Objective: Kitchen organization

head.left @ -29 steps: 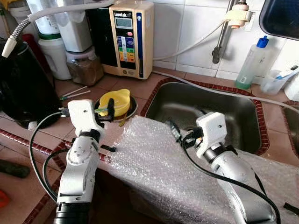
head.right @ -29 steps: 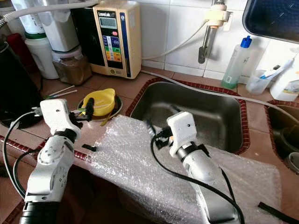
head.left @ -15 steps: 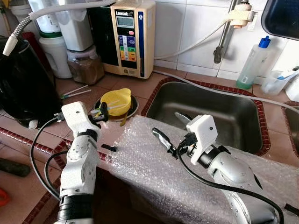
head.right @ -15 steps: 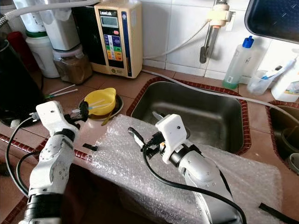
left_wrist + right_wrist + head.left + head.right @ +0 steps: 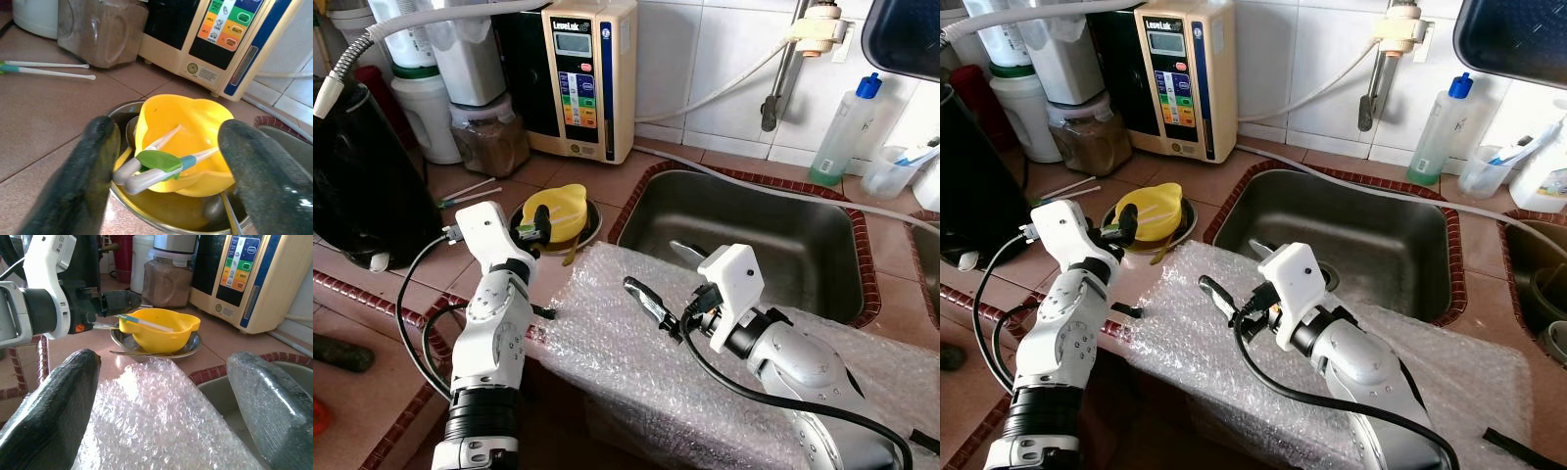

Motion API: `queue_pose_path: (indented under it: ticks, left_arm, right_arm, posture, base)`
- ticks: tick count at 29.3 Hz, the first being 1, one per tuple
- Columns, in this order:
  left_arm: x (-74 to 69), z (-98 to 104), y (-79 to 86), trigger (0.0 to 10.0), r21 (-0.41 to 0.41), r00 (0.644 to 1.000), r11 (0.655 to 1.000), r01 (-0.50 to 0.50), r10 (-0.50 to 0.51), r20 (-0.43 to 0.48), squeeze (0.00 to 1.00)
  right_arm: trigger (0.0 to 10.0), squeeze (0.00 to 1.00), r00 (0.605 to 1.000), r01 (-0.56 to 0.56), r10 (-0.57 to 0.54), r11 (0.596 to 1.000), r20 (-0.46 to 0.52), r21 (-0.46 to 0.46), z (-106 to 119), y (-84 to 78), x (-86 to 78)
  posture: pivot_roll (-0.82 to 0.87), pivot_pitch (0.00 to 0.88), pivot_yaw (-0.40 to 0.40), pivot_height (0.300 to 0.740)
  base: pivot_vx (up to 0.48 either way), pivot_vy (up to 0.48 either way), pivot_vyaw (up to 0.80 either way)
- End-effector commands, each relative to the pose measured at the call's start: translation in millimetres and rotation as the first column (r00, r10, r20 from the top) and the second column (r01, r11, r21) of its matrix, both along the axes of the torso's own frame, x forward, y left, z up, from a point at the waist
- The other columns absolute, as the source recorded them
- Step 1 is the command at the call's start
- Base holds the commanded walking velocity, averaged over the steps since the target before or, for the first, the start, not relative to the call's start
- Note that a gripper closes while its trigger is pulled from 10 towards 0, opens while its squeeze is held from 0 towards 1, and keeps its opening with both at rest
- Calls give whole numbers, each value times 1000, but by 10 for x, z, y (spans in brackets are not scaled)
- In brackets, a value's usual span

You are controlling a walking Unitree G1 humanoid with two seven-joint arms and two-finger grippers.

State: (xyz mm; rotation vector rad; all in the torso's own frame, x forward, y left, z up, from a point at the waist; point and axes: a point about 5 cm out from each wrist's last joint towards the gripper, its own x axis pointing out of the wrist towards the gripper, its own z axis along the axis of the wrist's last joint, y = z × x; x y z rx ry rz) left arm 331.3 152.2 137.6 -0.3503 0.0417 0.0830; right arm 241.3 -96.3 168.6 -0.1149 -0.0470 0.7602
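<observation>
While the left gripper (image 5: 168,171) is at the yellow bowl (image 5: 188,139), the chopsticks have just been released.
Fingers spread either side of its chopsticks (image 5: 156,164); next, draw back. Right gripper (image 5: 658,284) hovers spread above bubble wrap (image 5: 636,362).

Two silver arms, white wrist housings, looping black cables, long black fingers (image 5: 54,411) on each end effector

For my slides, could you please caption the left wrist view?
Open left gripper poised before training chopsticks in yellow bowl.
</observation>
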Motion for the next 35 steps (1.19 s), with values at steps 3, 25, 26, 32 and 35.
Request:
queue_pose_path:
  ticks: [3,25,26,32,35]
  left_arm:
    - [9,7,-8,0,-15,1000,1000,6,-6,-2,0]
    - [-13,-27,-12,0,-60,1000,998,7,-8,-9,0]
    - [-15,-28,-15,0,-60,1000,998,8,-8,-8,0]
    - [-20,-22,-22,0,-63,1000,998,10,-10,-3,0]
    - [-21,-13,-18,0,-64,1000,998,9,-9,5,0]
  right_arm:
    - [10000,0,1000,-23,23,1000,8,2,28,32,-30]
    - [10000,0,1000,-26,26,1000,-4,-7,-5,30,-12]
    - [10000,0,1000,-26,26,1000,-4,-8,-6,30,-12]
    - [10000,0,1000,-23,23,1000,-7,-9,-15,28,-19]
    - [10000,0,1000,-23,23,1000,-8,-9,-17,30,-20]
  posture:
    - [-30,0,44,740]
    - [-21,0,36,740]
    - [-21,0,36,740]
    - [-23,0,36,740]
    - [-23,0,37,740]
  base:
    - [0,0,0]
    - [0,0,0]
    - [0,0,0]
    - [0,0,0]
    - [0,0,0]
